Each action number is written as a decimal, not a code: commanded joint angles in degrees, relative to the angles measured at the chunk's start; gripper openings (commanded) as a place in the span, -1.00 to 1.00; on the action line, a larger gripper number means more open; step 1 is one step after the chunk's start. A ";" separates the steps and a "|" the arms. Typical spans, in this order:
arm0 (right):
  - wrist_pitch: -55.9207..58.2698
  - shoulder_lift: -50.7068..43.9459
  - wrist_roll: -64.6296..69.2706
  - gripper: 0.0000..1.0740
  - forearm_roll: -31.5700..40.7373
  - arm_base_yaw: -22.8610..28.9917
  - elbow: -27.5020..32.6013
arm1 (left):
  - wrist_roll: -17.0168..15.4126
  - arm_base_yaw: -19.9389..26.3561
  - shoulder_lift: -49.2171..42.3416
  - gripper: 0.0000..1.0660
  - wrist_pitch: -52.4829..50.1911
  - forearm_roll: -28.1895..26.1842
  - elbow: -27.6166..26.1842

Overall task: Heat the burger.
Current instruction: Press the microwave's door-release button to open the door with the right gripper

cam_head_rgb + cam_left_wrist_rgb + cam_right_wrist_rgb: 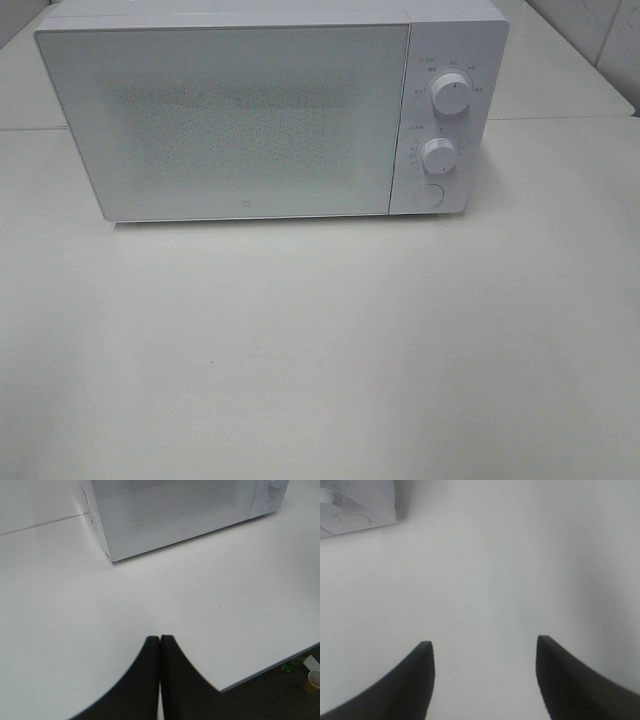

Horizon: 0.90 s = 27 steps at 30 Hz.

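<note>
Microwave (272,112), door (200,140) shut, stands toward the far edge of the white desk (320,350). Over the desk, the left hand (160,641) has its fingers pressed together; the right hand (484,647) is spread wide, pinching nothing. Where the burger is I cannot tell; the door hides the inside.
</note>
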 commanded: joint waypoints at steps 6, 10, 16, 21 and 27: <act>5.10 -17.48 -1.83 0.07 0.17 -0.06 10.26 | 0.06 0.00 -1.15 -0.99 0.00 -0.23 0.11; 5.10 -25.78 -2.58 0.07 0.17 -0.06 15.76 | 0.06 0.00 -1.15 -0.99 0.00 -0.23 0.11; 5.39 -36.15 -3.21 0.07 0.17 -0.06 21.77 | 0.06 0.00 -1.15 -0.99 0.00 -0.23 0.11; 5.73 -47.10 -3.55 0.07 1.15 -0.06 26.13 | 0.06 0.00 -1.15 -0.99 0.00 -0.23 0.11; 5.61 -55.81 -10.31 0.07 6.36 -0.06 27.22 | 0.06 0.00 -1.15 -0.99 0.00 -0.23 0.11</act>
